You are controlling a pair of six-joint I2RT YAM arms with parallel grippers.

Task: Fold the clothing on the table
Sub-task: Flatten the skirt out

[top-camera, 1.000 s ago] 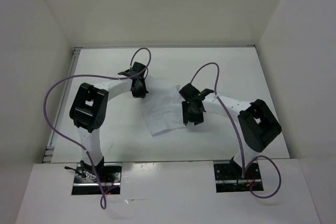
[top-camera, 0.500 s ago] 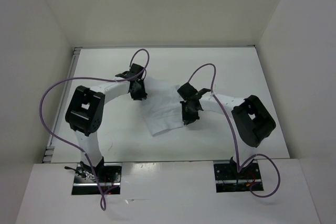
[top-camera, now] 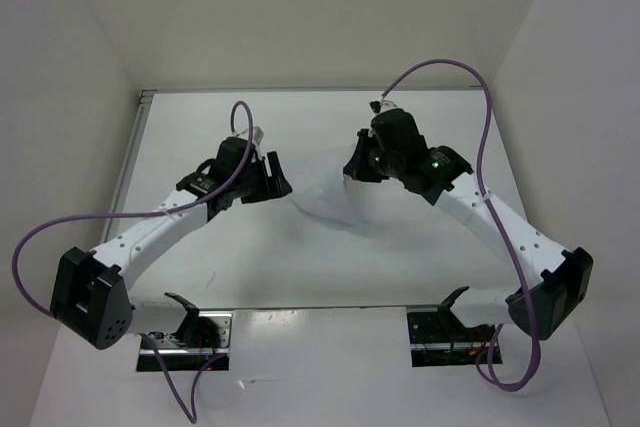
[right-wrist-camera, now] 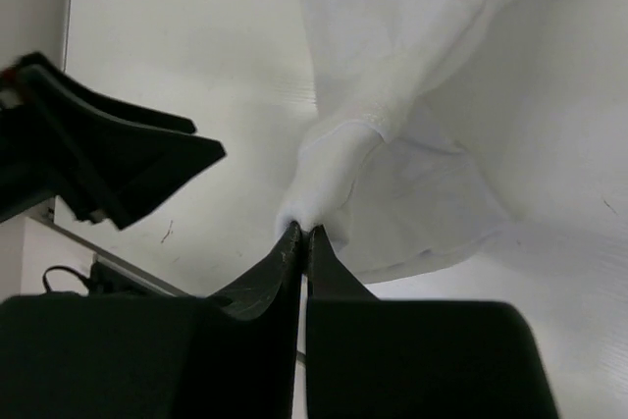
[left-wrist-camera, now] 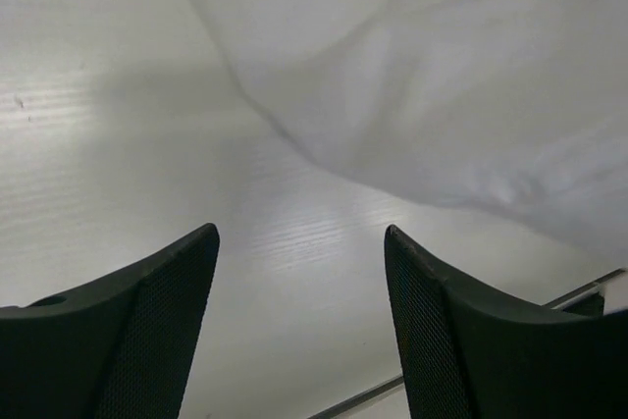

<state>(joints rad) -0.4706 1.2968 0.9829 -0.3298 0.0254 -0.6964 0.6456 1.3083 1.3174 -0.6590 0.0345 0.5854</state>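
Clothing: the white clothing [top-camera: 330,197] sits mid-desk between my two arms. One part is pulled up off the desk [top-camera: 250,257] and the rest trails down onto the surface.
Right hand: my right hand [right-wrist-camera: 299,233] has its jaws pressed together on a small bunched bit of the fabric. From the wrist view the cloth fans out from that pinch and drapes away.
Left hand: my left hand [left-wrist-camera: 299,242] is spread wide and holds nothing. The cloth hangs just beyond its jaws, apart from them, with bare desk below.
Handling: I judge it very light, thin and limp. It will sag from any single pinch, crease wherever it likes, and slide easily on the glossy surface.
Where to grip: I'd take an edge or corner opposite the right hand's pinch, so the piece stretches flat between both hands. A mid-panel grab would only gather it into a wad.
Risk: the right hand has very little fabric, so a quick pull could slip it free.
Unclear: I can't tell which edge is a hem.
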